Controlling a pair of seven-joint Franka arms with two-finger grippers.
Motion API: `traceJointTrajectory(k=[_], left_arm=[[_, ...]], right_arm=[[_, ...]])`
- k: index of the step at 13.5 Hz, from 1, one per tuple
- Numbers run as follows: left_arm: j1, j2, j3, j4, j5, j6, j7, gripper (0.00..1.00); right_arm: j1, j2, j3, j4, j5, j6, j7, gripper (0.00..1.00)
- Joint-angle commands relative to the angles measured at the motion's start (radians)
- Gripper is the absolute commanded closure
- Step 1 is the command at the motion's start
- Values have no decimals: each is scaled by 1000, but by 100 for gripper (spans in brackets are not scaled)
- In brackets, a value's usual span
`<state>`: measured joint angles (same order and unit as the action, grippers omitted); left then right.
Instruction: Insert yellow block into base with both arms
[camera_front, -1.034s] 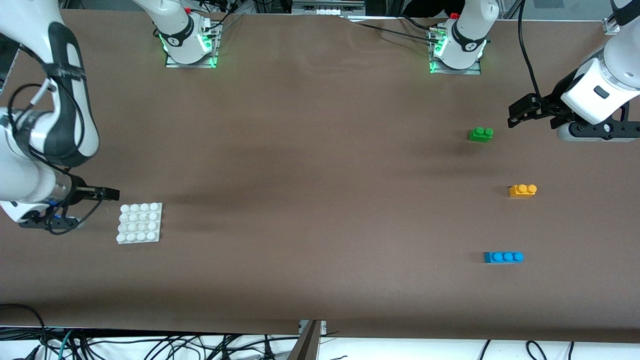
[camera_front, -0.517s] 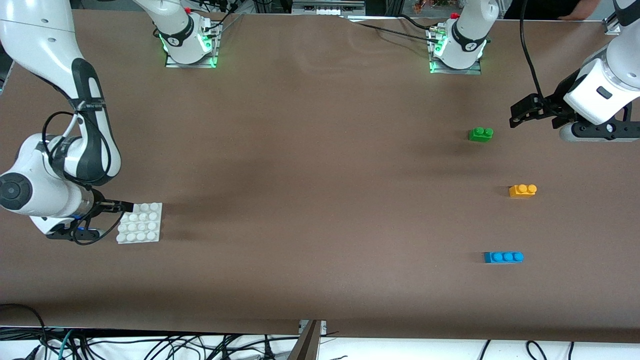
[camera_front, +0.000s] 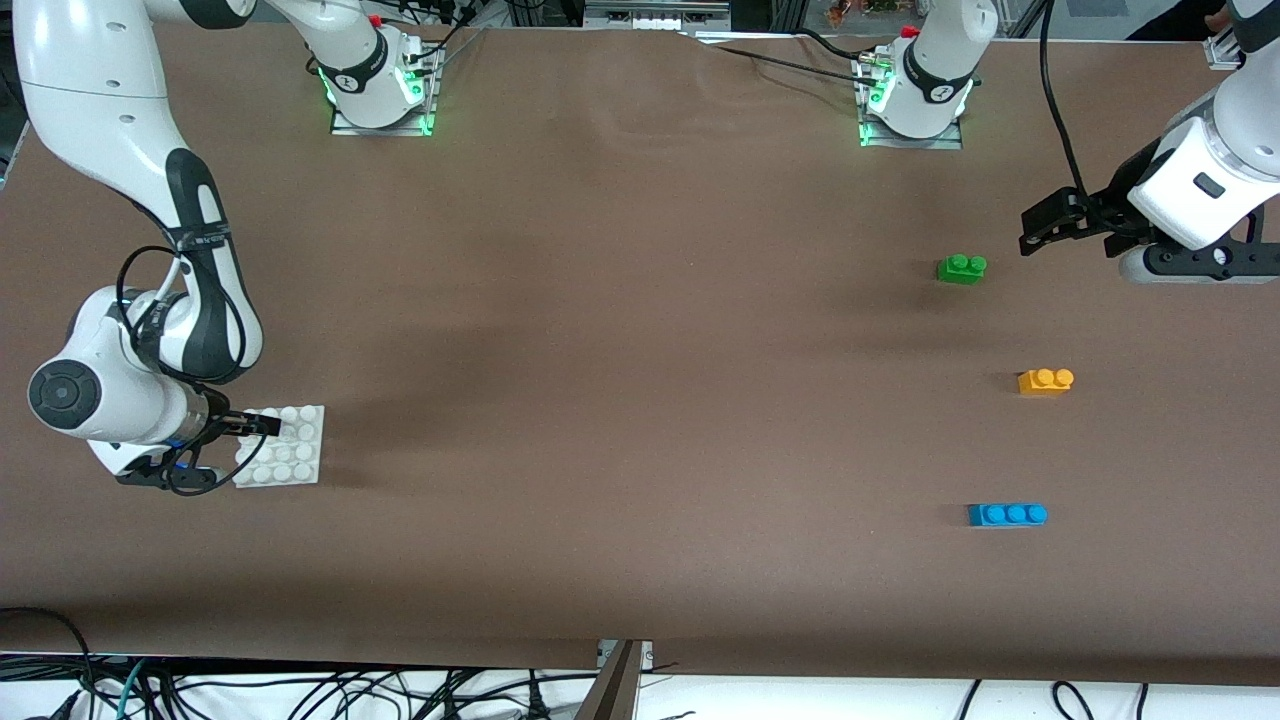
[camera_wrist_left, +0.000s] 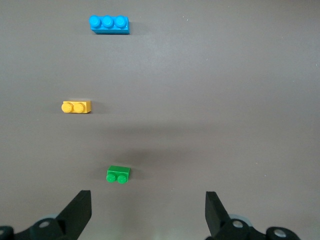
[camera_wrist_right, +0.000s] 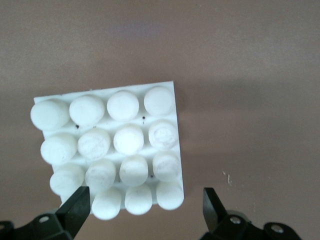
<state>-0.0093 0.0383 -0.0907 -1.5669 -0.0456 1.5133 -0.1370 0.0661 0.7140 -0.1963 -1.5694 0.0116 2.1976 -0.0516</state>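
The yellow block (camera_front: 1045, 381) lies on the table toward the left arm's end, between the green and blue bricks; it also shows in the left wrist view (camera_wrist_left: 76, 106). The white studded base (camera_front: 281, 446) lies toward the right arm's end and fills the right wrist view (camera_wrist_right: 112, 152). My right gripper (camera_front: 258, 425) is open and low over the base's edge, one finger at either side of it. My left gripper (camera_front: 1035, 232) is open and empty, above the table beside the green brick (camera_front: 962, 268).
A green two-stud brick (camera_wrist_left: 118, 174) lies just ahead of the left gripper's fingers. A blue three-stud brick (camera_front: 1007, 514) lies nearest the front camera. Both arm bases stand along the table's back edge. Cables hang below the front edge.
My right arm has swung in toward the base and its open gripper now reaches over the base's edge. The left gripper has hardly moved. The bricks have not moved.
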Motion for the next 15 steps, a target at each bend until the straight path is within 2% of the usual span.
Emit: traceJointTrajectory(k=[1, 15], left_arm=[[0, 2, 0, 11, 18, -13, 2, 0], [11, 3, -1, 11, 18, -19, 4, 0]], right_arm=[[-6, 13, 6, -6, 27, 39, 6, 0], [4, 54, 11, -7, 41, 105, -2, 0]])
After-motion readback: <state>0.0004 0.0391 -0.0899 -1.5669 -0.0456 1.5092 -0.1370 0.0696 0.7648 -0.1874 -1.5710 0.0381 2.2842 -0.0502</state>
